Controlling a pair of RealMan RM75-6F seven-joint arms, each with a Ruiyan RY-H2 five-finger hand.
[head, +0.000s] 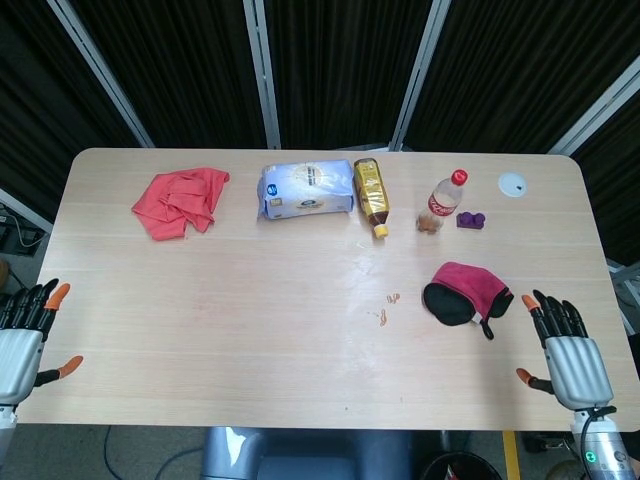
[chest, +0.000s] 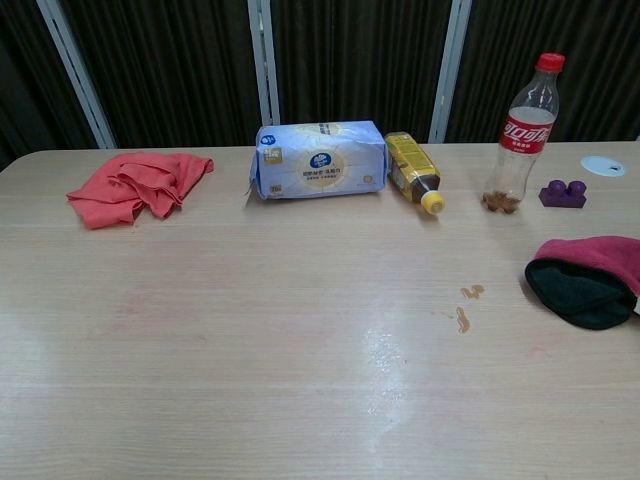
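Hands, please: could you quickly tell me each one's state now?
Left hand: open, holding nothing.
Right hand: open, holding nothing, nearest the pink mitt.

I have both hands showing only in the head view; the chest view catches neither of them. My left hand (head: 20, 345) sits at the lower left corner of the picture, palm side down, its back plate silver, the dark fingers (head: 40, 298) (only the index finger and thumb tipped orange) pointing forward and fanned apart, the thumb sticking out to the inner side. It holds nothing. My right hand (head: 565, 350) sits at the lower right, posed the same way: fingers straight, spread and pointing forward, thumb out toward the middle, nothing in it. Below it a bit of the wrist shows, with a small green light.
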